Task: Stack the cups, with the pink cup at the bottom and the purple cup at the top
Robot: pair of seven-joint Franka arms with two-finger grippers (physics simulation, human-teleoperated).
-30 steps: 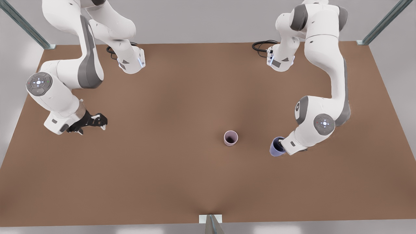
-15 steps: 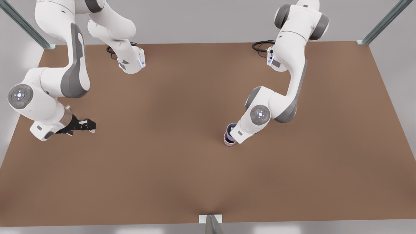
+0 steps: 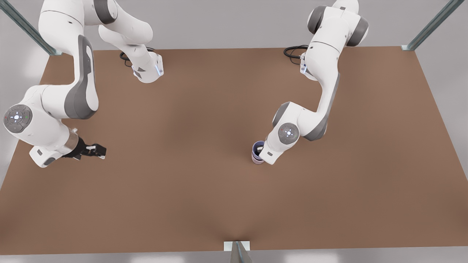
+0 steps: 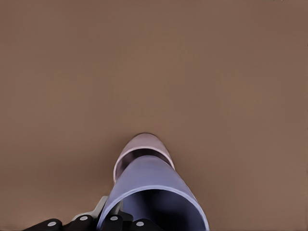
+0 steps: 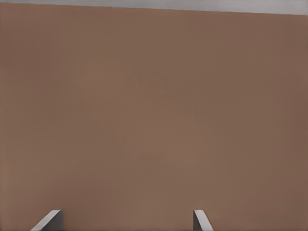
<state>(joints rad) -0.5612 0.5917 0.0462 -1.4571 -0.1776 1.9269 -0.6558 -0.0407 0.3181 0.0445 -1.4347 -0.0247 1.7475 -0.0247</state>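
Left tool [image 3: 260, 150] grips purple cup [image 4: 153, 190] over pink cup [image 4: 144, 144]

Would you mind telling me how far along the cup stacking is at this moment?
Nearly done: the purple cup sits in the pink cup. The left tool grips the purple cup's rim. Left: release and withdraw. The right tool waits open at the front view's left.

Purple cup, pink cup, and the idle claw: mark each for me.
purple cup [image 4: 149, 180], left wrist view, on its outer wall.
pink cup [image 4: 143, 143], left wrist view, on its side beyond the purple cup.
right claw [image 3: 98, 150], front view, between its fingertips.
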